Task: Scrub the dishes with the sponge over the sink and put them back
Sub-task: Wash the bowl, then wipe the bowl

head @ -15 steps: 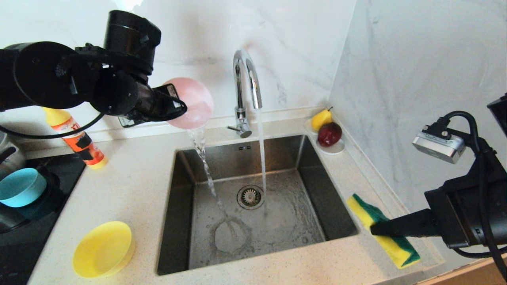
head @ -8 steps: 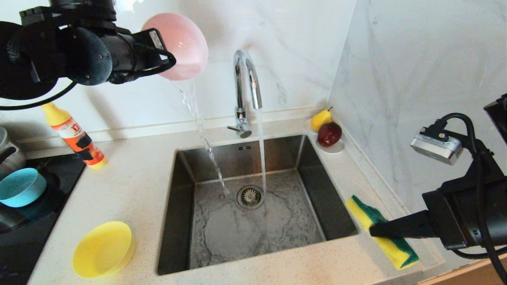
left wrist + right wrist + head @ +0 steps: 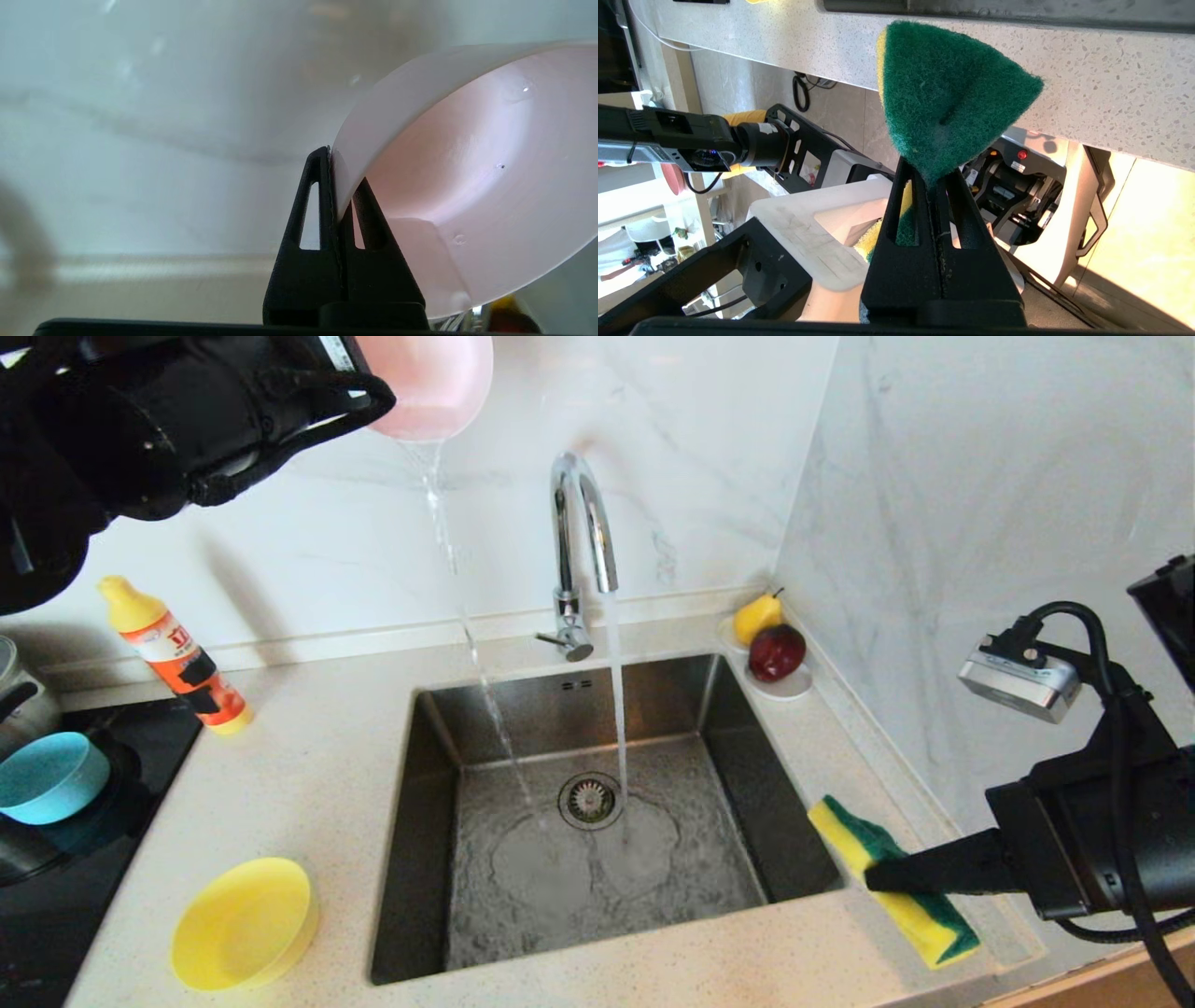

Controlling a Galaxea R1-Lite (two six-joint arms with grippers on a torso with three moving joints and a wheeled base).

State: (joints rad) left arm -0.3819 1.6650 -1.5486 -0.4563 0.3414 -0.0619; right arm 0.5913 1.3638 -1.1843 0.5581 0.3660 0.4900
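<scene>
Near the table's front right corner, the right gripper [image 3: 873, 877] has its jaws clenched on the sponge [image 3: 892, 887], its long axis slanting toward the sink [image 3: 597, 821]. Farther back and high over the sink's rear left corner, the left gripper [image 3: 338, 196] has its jaws clenched on the rim of the tilted pink bowl [image 3: 434, 383], which spills water; open room lies between the two.

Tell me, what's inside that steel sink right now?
Inside the sink: a round drain strainer and pooling water from the faucet and from the pink bowl. No dishes. The near wall's inner face is hidden.
</scene>
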